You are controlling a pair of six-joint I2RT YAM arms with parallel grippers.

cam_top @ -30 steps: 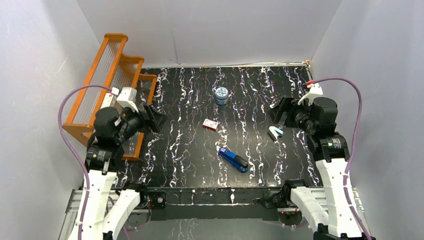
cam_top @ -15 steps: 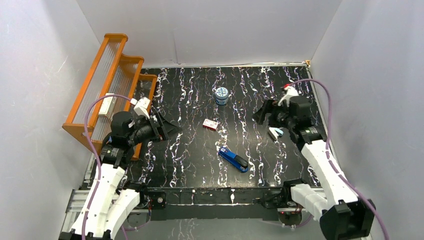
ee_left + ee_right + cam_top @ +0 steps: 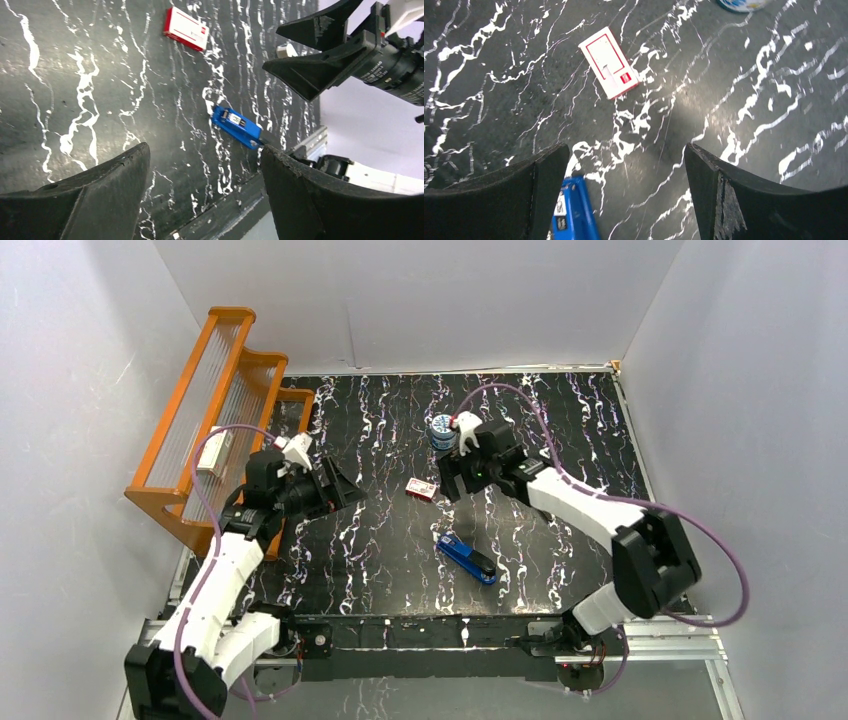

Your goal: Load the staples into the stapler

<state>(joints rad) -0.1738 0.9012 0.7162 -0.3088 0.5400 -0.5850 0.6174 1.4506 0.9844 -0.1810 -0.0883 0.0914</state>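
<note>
Right gripper [image 3: 452,480], jaws wide and empty, has swung in from the table's right side to hover with the staples [image 3: 609,62] just ahead of its fingertips and the stapler [image 3: 467,560] just behind them, suggesting a box pickup comes next; left gripper [image 3: 202,155], likewise open, faces both from farther off.

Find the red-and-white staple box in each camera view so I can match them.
Top external: staple box in the middle of the picture.
Left wrist: staple box at the top, centre-left.
Right wrist: staple box upper left of centre.
Shared landmark: the blue stapler, in all three views.
</note>
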